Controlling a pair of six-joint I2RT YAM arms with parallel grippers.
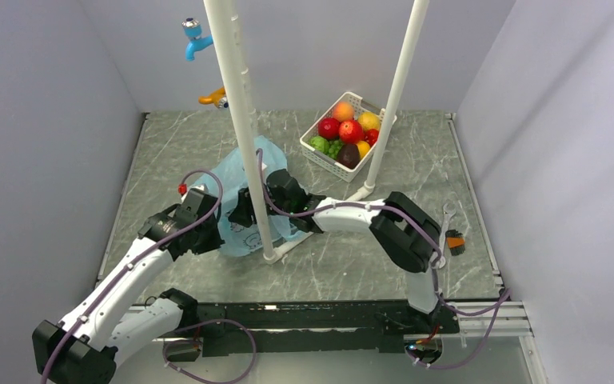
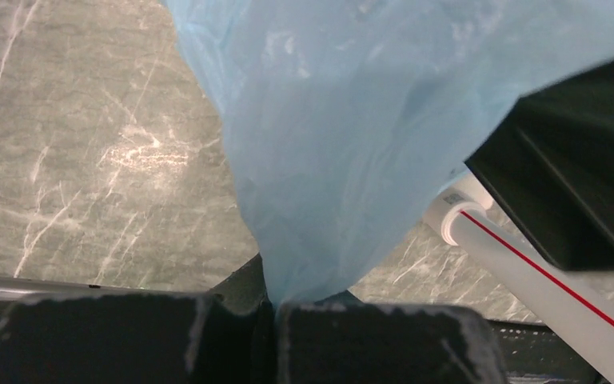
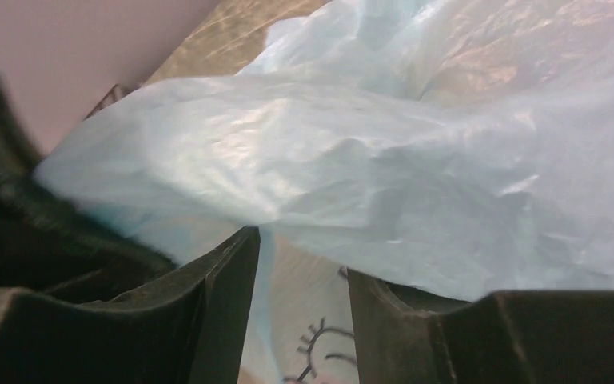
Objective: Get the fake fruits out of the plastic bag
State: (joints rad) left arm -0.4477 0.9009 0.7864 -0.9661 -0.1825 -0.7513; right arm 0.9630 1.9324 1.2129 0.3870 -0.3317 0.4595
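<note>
The light-blue plastic bag [image 1: 240, 170] lies crumpled at mid-table against a white pole. My left gripper [image 1: 217, 226] is at its left edge; in the left wrist view the gripper [image 2: 276, 308] is shut on a pinched fold of the bag [image 2: 352, 144]. From the right, my right gripper [image 1: 249, 210] reaches into the bag. In the right wrist view its jaws [image 3: 304, 264] stand apart, with blue film [image 3: 368, 160] draped over them and the printed white panel [image 3: 312, 336] showing through the gap. No fake fruits show inside the bag.
A white slotted basket [image 1: 325, 158] at the back holds red, orange, green and dark fruits. Two white poles [image 1: 244, 136] [image 1: 392, 96] rise from feet on the table, one right at the bag. A small red thing [image 1: 182, 189] sits by the left arm. An orange-black object [image 1: 454, 244] lies at the right.
</note>
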